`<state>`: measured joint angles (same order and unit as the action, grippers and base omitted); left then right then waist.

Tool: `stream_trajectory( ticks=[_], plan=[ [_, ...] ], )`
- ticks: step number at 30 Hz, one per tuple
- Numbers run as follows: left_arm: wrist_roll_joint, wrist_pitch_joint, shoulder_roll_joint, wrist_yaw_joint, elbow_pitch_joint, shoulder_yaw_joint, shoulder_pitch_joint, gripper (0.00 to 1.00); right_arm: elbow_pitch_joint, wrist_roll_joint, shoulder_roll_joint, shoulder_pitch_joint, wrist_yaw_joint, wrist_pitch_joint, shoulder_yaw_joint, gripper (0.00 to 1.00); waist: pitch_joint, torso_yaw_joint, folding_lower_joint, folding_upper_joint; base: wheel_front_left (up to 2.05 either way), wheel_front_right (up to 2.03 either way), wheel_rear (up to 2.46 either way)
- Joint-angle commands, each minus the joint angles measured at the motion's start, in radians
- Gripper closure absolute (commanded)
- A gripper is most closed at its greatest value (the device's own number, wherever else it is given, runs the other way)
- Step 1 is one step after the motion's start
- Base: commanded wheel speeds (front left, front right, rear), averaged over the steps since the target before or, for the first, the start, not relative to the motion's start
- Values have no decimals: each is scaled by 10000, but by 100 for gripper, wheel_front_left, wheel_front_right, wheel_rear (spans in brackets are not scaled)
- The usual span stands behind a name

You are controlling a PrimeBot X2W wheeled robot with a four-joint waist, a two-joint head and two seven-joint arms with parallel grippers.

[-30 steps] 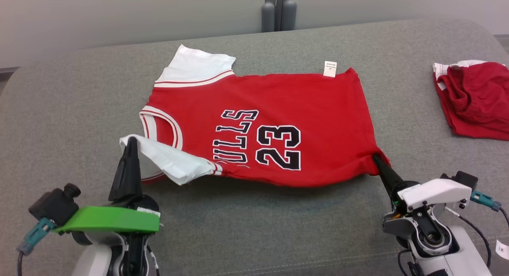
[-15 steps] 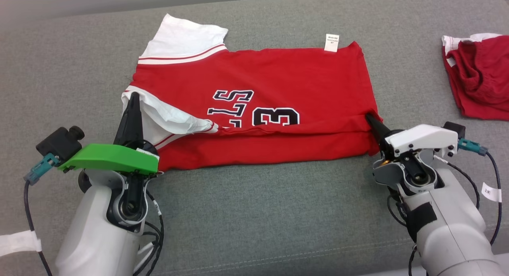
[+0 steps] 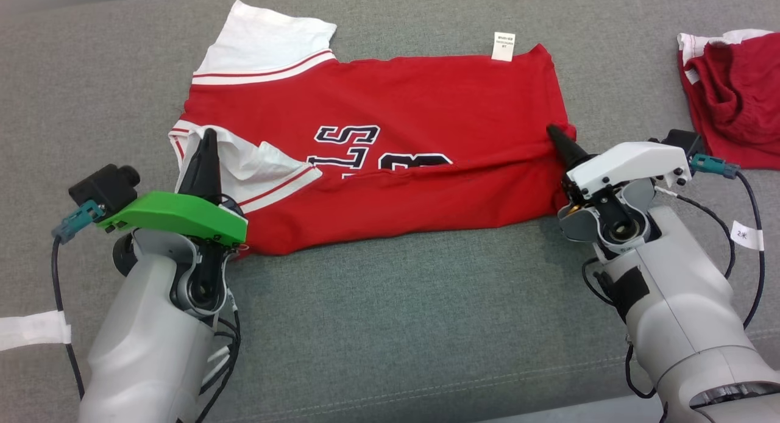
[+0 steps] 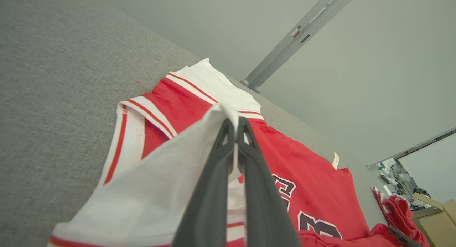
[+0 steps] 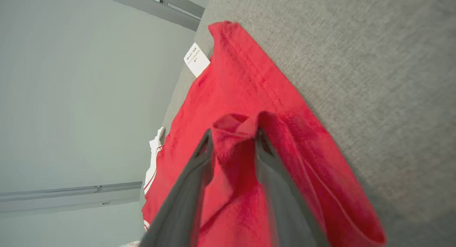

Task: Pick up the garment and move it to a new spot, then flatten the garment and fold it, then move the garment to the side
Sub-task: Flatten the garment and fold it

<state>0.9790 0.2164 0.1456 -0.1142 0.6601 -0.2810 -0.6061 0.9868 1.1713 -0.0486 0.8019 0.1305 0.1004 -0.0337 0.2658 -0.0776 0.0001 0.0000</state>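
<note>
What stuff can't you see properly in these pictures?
- Jersey number and letters: head view, the folded-over near edge covers their lower parts.
- White tag: head view, print too small to read.
- Other red garment: head view, cut off by the right edge.
- Right gripper: right wrist view, red cloth fills the gap between its fingers, so I cannot tell whether it grips.

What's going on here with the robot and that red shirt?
The robot is folding a red jersey on the grey padded surface. Its left fingers are pinched shut on the white sleeve. Its right fingers stand apart around a bunched corner of the jersey, apparently letting go. The near edge is folded up over the number. Another red garment lies off to the right.
</note>
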Motion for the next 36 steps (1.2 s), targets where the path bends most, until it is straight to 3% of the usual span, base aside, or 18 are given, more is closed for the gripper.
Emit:
stream_trajectory(
  ticks=[1,3,4,5,6,11,16,23,31,36],
  plan=[
    [-279,-19,135,-62,329,-183,-365,95,-43,-447,-37,151,2,-197,-212,0,28,-37,-1,0,0,0,0],
    [-428,-17,158,-83,600,-364,-580,59,-170,-919,-50,211,2,-325,-458,0,46,-73,-1,0,0,0,0],
    [-428,-17,158,-83,600,-364,-580,59,-170,-919,-50,211,2,-325,-458,0,46,-73,-1,0,0,0,0],
    [-476,5,157,-92,717,-439,-688,25,-251,-1174,-75,204,2,-362,-573,0,50,-89,-1,0,0,0,0],
    [-474,14,137,-99,793,-490,-751,0,-334,-1360,-97,173,2,-423,-647,0,50,-104,-1,0,0,0,0],
    [-627,2,236,-169,1065,-880,-973,0,-793,-2344,-271,-22,2,-616,-768,0,25,-160,-1,0,0,0,0],
    [-516,144,401,-174,1165,-1037,-970,0,-1283,-3104,-429,-242,2,-545,-235,0,-50,-155,-1,0,0,0,0],
    [-134,390,832,-170,166,-1006,-22,0,-2371,-4357,-632,-989,2,-345,284,0,-325,-139,-1,0,0,0,0],
    [-237,481,1417,26,-1528,-78,2328,0,-4720,-5614,-558,-3100,2,-78,1319,0,-802,-148,-1,0,0,0,0],
    [-240,489,1128,464,-2795,788,4007,0,-6259,-6070,-233,-4670,2,284,1782,0,-1031,-140,-1,0,0,0,0]
  ],
)
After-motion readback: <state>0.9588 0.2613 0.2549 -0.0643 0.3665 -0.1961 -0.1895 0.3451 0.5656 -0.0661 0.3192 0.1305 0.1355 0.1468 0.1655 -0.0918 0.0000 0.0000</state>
